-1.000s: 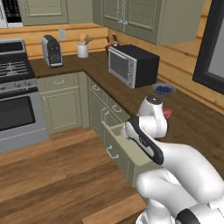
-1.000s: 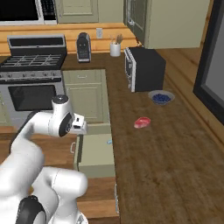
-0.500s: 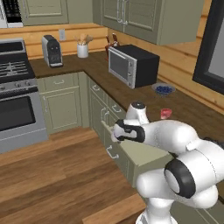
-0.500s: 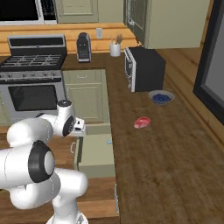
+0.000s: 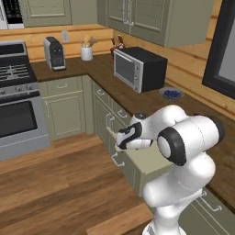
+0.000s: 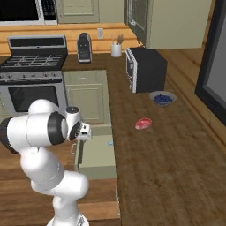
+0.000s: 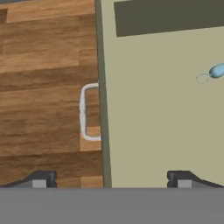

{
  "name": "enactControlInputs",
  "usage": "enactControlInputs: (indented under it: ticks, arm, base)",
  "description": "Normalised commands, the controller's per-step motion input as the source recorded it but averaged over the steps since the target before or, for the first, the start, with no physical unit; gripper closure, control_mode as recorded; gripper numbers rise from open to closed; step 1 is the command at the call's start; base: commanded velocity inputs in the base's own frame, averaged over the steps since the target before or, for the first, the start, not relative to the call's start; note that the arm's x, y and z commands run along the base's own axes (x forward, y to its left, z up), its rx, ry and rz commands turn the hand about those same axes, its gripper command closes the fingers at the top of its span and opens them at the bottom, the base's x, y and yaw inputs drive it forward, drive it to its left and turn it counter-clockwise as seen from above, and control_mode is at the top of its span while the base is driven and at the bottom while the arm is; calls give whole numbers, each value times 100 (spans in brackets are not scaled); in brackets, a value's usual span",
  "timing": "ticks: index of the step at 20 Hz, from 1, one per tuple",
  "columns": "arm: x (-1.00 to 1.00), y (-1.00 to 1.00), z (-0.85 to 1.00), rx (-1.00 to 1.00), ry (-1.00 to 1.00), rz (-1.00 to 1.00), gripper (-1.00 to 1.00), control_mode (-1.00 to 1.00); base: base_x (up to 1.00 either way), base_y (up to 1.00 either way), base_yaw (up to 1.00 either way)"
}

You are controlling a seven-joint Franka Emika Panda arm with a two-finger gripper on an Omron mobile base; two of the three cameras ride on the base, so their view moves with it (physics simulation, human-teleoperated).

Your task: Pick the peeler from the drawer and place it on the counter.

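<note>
The drawer stands pulled open under the counter. In the hand view its pale floor is bare except for the peeler, a light blue handle with a thin silvery loop, lying at the right edge. The peeler also shows as a small blue speck near the drawer's back. My gripper hangs open above the drawer's front panel, one fingertip over the floor planks and one over the drawer, nothing between them. From the base views the gripper sits over the drawer front, to the peeler's left.
The drawer's silver handle juts over the plank floor. On the counter lie a red-pink lump of meat, a blue bowl and a microwave. A stove stands at the left.
The hand has shifted a little toward the drawer's front and the arm's elbow has swung round. The jaws stay open, and the peeler lies where it was.
</note>
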Motion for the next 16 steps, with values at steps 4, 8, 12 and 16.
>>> enactControlInputs:
  ticks: [4,8,12,16]
  arm:
    - [24,4,-67,0,0,2,-100,-100]
    - [-10,81,-92,-1,6,4,-100,-100]
    - [-52,100,-100,-4,12,8,-100,-100]
    - [-94,100,-86,-18,23,18,-100,-100]
  base:
    - [0,0,0]
    - [0,0,0]
    - [0,0,0]
    - [0,0,0]
